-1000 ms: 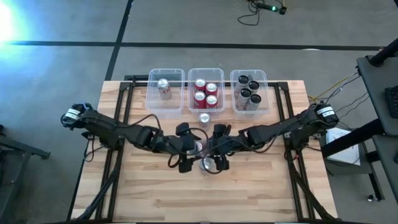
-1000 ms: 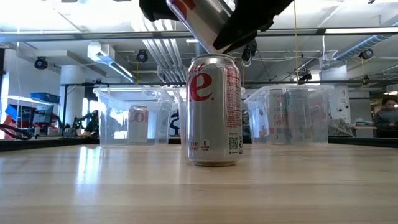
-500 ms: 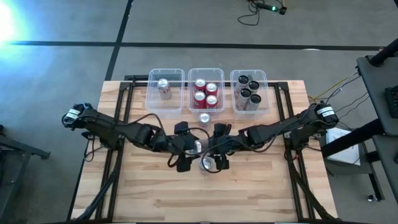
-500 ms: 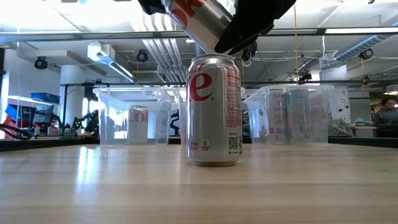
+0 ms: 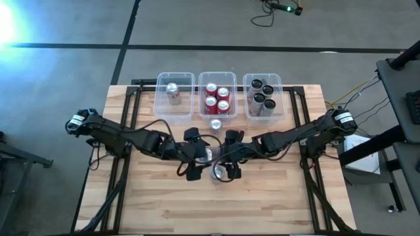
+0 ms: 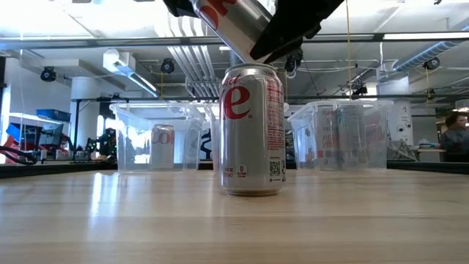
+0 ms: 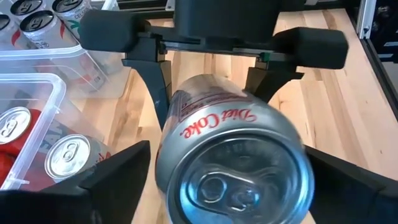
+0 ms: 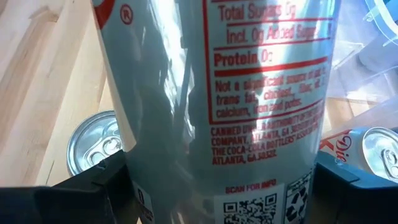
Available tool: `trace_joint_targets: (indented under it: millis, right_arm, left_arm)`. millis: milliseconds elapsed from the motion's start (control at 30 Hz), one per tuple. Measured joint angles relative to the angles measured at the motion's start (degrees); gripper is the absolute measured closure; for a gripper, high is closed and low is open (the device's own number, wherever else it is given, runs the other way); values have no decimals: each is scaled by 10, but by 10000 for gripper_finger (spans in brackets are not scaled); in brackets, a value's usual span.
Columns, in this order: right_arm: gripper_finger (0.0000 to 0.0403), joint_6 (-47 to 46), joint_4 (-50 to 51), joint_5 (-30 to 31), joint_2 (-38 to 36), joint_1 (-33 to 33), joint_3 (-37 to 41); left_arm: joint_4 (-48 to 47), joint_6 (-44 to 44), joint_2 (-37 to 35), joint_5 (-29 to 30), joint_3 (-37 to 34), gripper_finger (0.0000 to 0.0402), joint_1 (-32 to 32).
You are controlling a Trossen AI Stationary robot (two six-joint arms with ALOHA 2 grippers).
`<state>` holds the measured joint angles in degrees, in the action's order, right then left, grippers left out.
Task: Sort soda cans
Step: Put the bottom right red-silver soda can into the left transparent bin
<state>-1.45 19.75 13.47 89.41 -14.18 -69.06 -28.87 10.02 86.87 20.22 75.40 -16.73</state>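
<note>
A silver Diet Coke can (image 7: 236,168) hangs tilted above the table's middle, with my left gripper (image 5: 203,156) and my right gripper (image 5: 222,157) both shut on it from opposite sides. A little nearer the table's near edge a second silver can (image 6: 253,132) stands on its base on the wood. A third silver can (image 5: 215,124) stands in front of the middle bin. One silver can (image 5: 172,92) stands in the left bin, several red cans (image 5: 217,97) in the middle bin, and several silver cans (image 5: 262,95) in the right bin. My left gripper pinches the can's wall by its top end (image 7: 166,155) between the two fingers, coming about level from the table's left and lying along the can. The can is lifted clear and tilted. My right gripper pinches the can's wall toward its bottom end (image 8: 140,180) between its two fingers, coming from the table's right, along the can. In the low view that end (image 6: 253,53) is the lower one, just above the standing can.
Three clear plastic bins (image 5: 175,108) (image 5: 217,113) (image 5: 264,113) stand in a row at the table's far edge. Bare wood lies toward the near edge (image 5: 216,210) and on either side of the arms.
</note>
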Motion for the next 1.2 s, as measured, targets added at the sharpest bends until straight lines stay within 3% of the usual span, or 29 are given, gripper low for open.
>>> trace_joint_targets:
  millis: [233,533,633,900,1200]
  right_arm:
    - [103,0,0,0,-1,0,0]
    - [91,-4,2,5,-1,0,0]
    - [79,8,-1,1,-4,0,-1]
    - [51,14,6,5,-61,0,-2]
    - [49,18,85,90,-151,-1,-2]
  left_arm:
    - [-1,6,2,3,-1,29,2]
    - [7,-1,2,2,-1,121,3]
    - [0,-10,0,-2,0,121,3]
    - [-56,-19,-30,7,37,121,7]
    - [-210,2,-86,86,90,121,47]
